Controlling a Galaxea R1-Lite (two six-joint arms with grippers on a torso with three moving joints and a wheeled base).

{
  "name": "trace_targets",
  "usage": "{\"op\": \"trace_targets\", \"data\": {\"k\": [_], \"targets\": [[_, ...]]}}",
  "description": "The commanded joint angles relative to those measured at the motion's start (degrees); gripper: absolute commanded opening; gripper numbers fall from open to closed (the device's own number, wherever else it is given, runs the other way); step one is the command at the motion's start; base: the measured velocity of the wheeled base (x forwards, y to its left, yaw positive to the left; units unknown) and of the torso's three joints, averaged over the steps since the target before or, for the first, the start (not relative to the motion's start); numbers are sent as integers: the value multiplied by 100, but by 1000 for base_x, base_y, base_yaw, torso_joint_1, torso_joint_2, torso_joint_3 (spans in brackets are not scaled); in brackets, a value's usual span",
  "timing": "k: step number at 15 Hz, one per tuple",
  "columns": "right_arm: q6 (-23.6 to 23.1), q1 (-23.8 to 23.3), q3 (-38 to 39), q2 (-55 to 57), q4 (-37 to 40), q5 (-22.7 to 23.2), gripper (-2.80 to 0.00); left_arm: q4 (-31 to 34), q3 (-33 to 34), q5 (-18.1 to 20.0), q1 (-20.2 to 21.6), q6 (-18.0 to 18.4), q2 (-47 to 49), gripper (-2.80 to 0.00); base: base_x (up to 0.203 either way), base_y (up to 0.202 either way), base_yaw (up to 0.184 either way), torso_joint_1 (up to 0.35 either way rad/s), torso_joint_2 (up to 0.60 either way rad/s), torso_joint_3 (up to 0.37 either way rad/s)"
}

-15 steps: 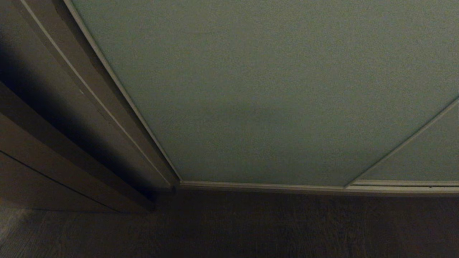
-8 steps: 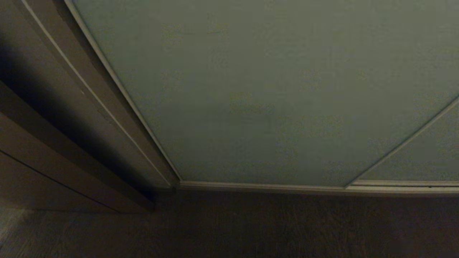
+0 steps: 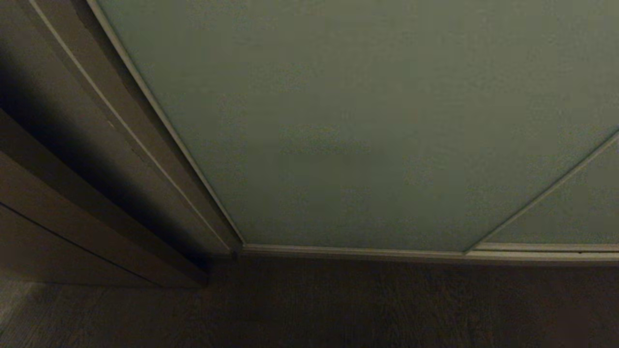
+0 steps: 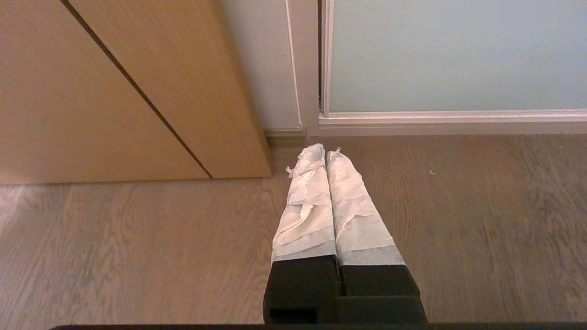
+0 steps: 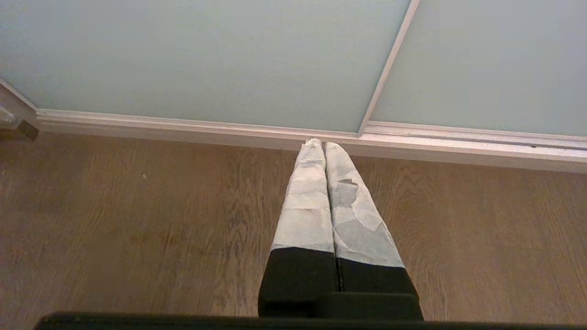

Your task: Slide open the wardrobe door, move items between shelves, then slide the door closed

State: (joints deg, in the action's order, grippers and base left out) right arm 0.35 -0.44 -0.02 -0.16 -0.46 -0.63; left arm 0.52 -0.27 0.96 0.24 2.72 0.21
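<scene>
Currently door [image 3: 367, 121] is seen fully shut; both end effectors, left [image 4: 319, 153] and right [image 5: 319, 145], are pressed together, empty, above floor [image 5: 137, 220]. Risk: taped fingertips could slip off the thin frame [image 5: 385, 73].

Looks like a bedroom in someone's home: a built-in wardrobe with a pale grey-green sliding wardrobe door [image 3: 367, 121], wood-look floor [image 4: 137, 252], and a light wooden side panel [image 4: 91, 91] next to it.
</scene>
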Motion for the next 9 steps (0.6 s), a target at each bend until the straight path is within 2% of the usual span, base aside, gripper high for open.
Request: {"op": "trace_targets", "data": {"k": [1,9], "targets": [[9,0,11,-2,11,2,-280,0,0,0,2,1,6,-280,0,0,0,0,0,0],[9,0,11,-2,11,2,-280,0,0,0,2,1,6,-280,0,0,0,0,0,0]]}}
